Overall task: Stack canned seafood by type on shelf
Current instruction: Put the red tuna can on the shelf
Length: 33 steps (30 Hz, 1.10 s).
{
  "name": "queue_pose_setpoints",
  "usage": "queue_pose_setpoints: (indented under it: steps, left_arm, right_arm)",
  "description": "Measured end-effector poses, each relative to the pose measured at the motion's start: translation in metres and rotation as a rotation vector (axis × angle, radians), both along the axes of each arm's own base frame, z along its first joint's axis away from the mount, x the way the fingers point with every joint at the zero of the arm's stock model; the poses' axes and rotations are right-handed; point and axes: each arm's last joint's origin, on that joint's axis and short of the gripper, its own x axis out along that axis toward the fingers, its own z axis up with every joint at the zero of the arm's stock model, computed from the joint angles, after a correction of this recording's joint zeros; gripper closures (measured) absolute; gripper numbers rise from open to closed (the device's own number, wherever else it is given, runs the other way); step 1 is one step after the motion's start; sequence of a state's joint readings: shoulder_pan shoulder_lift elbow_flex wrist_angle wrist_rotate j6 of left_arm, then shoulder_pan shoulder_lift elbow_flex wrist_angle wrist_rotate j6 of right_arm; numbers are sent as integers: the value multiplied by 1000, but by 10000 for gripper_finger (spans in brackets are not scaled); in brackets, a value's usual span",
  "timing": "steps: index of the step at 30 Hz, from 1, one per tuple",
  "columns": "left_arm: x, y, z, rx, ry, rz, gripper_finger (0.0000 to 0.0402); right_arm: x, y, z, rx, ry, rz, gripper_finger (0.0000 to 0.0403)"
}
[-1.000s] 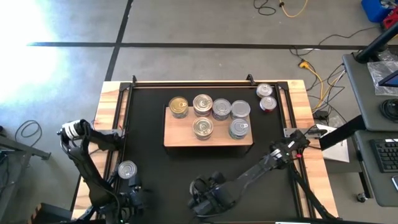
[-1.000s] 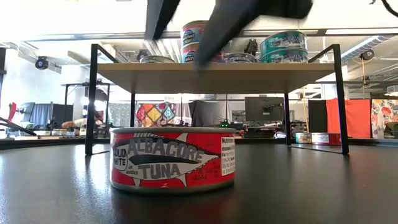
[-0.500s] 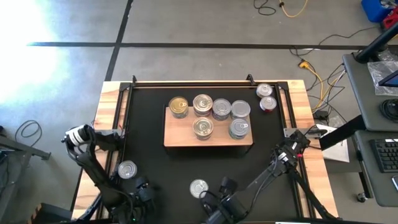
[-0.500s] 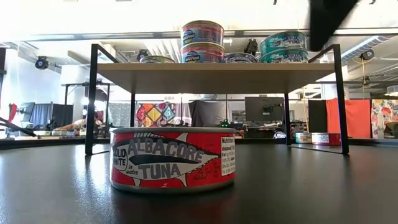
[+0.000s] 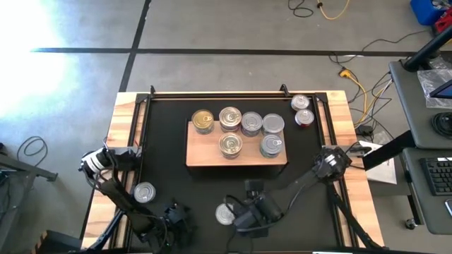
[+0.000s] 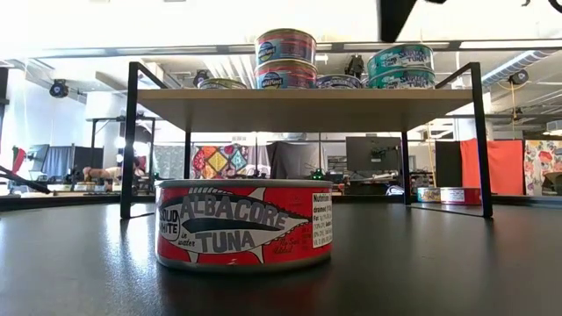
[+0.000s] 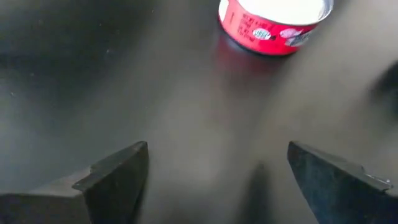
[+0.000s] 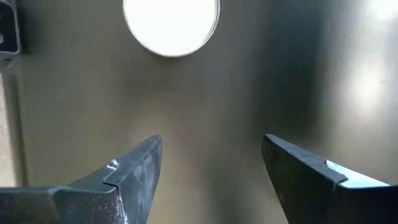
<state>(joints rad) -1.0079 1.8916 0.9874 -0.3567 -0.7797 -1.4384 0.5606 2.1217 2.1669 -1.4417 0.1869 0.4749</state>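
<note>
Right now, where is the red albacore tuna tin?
In the high view the red albacore tuna tin sits on the black mat near the front edge, in front of the shelf, just left of the right tool.

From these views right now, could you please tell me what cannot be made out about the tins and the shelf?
- Labels of the tins on the shelf: the high view shows only lids; the low view shows only the front tins' sides.
- Two tins beside the shelf: too small to read.
- Tin in the right wrist view: lid washed out by glare.
- Red tin in the left wrist view: blurred, cut off by the edge.
</note>
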Motion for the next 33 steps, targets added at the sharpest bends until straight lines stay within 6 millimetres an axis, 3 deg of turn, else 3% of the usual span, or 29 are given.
queue_pose_setpoints:
  steps: [4, 9, 13, 19, 24, 28, 33]
  left_arm:
    - [2, 1, -1, 11, 12, -5, 20]
    - [9, 6, -1, 70, 28, -46, 15]
    - [27, 16, -2, 81, 82, -84, 15]
    - [58, 27, 4, 111, 19, -150, 15]
    - [59, 27, 5, 211, 30, -238, 15]
    - [60, 25, -6, 291, 75, -336, 15]
    - [68, 20, -22, 320, 49, -406, 15]
  right_arm:
    - [-9, -9, -11, 60, -84, 17, 132]
    - [-40, -20, -20, 172, -228, -38, 141]
    - [-55, -28, -51, 190, -258, -55, 152]
    - [-55, -16, -79, 248, -344, -23, 162]
    - [-50, -4, -104, 231, -425, -17, 153]
    - [-43, 0, -124, 213, -437, -29, 137]
    - [-34, 2, -133, 128, -521, -33, 113]
